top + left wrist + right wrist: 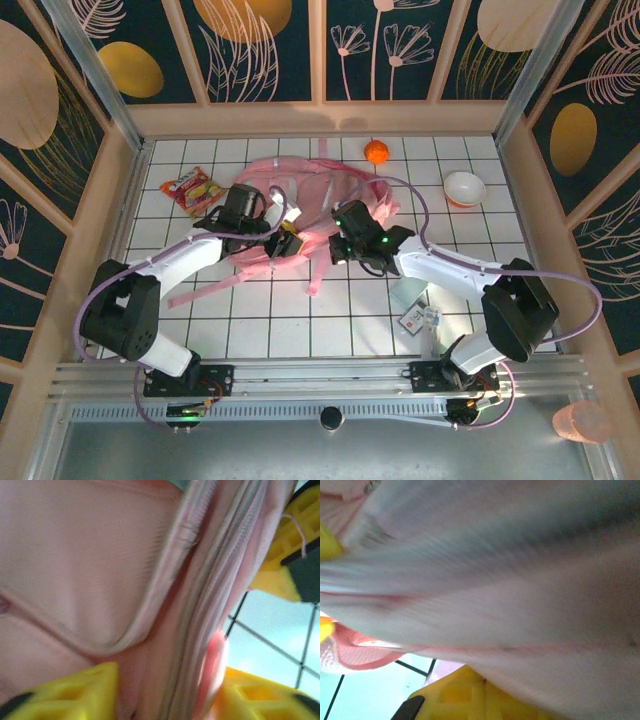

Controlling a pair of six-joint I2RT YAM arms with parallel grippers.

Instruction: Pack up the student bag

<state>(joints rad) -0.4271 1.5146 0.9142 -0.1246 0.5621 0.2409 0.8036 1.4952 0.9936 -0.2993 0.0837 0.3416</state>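
**Pinching the student bag with the right jaws, the left jaws standing apart**

The student bag lies flat on the white tiled table, just beyond both sets of jaws, and its near edge reaches in to them. The left gripper sits at that edge with its jaws released. In the left wrist view its two yellow fingers stand well apart, and a fold of pink fabric with a zip line runs up through the gap unsqueezed.

The right gripper, just to the right of the left jaws, is clenched on the bag's fabric (pale pink cloth stretches away from its yellow finger, too blurred to tell which part of the bag it is).

A red-and-yellow snack packet lies beyond and to the left of the left jaws, near the bag. An orange ball sits beyond the right jaws, past the bag's far edge. A white bowl stands beyond and to the right of the right jaws, well apart from them.
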